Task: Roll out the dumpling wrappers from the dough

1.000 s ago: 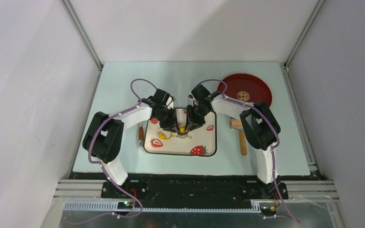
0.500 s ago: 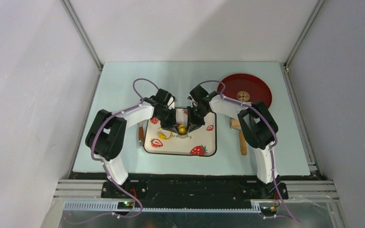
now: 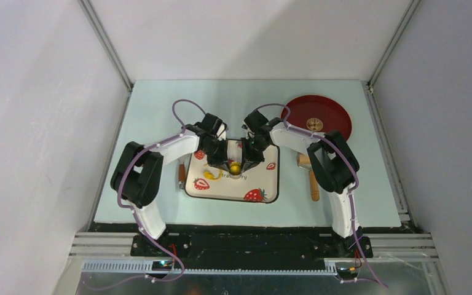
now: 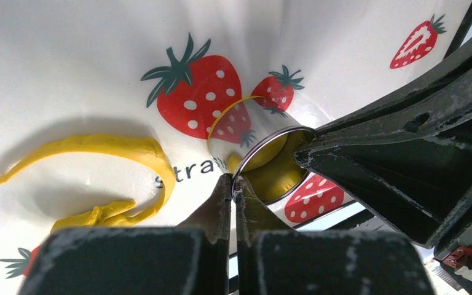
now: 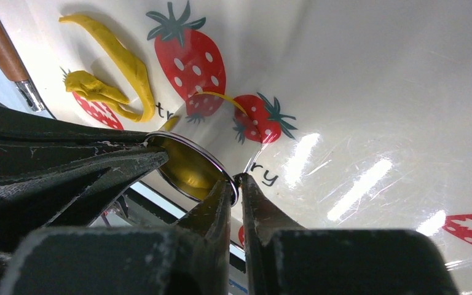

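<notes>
A metal ring cutter point(image 4: 259, 142) stands on the strawberry-print tray point(image 3: 264, 183), with yellow dough point(image 4: 275, 174) inside it. My left gripper point(image 4: 234, 179) is shut on the cutter's near rim. My right gripper point(image 5: 236, 179) is shut on the opposite rim of the ring cutter point(image 5: 192, 165). From above, the left gripper point(image 3: 227, 163) and the right gripper point(image 3: 244, 162) meet over the ring cutter point(image 3: 235, 168). A curled strip of leftover yellow dough point(image 4: 114, 149) lies on the tray to the left, and the right wrist view also shows this dough strip point(image 5: 120, 58). One round gold emblem is printed on the red plate point(image 3: 332, 110).
A wooden rolling pin point(image 3: 313, 176) lies on the mat right of the tray. A wooden-handled tool point(image 3: 182, 174) lies along the tray's left edge. The red plate sits at the back right. White walls close in the pale green mat point(image 3: 153, 110).
Both grippers have closed onto the ring cutter's rim. The arms and tray have shifted slightly.
</notes>
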Robot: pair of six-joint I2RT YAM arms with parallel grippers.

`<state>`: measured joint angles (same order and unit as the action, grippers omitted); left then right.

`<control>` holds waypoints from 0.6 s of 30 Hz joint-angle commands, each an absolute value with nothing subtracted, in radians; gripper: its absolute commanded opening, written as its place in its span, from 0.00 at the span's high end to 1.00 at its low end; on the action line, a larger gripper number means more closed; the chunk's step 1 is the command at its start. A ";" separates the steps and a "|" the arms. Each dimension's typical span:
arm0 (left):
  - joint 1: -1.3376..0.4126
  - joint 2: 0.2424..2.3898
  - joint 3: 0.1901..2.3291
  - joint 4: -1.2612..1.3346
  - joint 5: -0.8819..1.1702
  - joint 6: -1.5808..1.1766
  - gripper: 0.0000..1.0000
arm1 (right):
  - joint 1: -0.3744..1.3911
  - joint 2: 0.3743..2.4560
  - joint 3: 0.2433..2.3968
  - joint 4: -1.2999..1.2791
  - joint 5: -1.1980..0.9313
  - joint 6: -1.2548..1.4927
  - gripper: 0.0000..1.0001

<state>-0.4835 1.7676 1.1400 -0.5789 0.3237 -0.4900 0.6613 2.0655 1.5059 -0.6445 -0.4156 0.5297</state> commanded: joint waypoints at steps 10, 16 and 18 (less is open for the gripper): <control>-0.494 1.767 1.183 -0.607 0.361 -0.442 1.00 | 0.669 2.023 1.559 -0.650 -0.435 0.532 1.00; -0.494 1.760 1.181 -0.615 0.355 -0.438 1.00 | 0.668 2.015 1.556 -0.655 -0.429 0.534 1.00; -0.494 1.759 1.181 -0.618 0.353 -0.437 1.00 | 0.668 2.013 1.556 -0.655 -0.430 0.535 1.00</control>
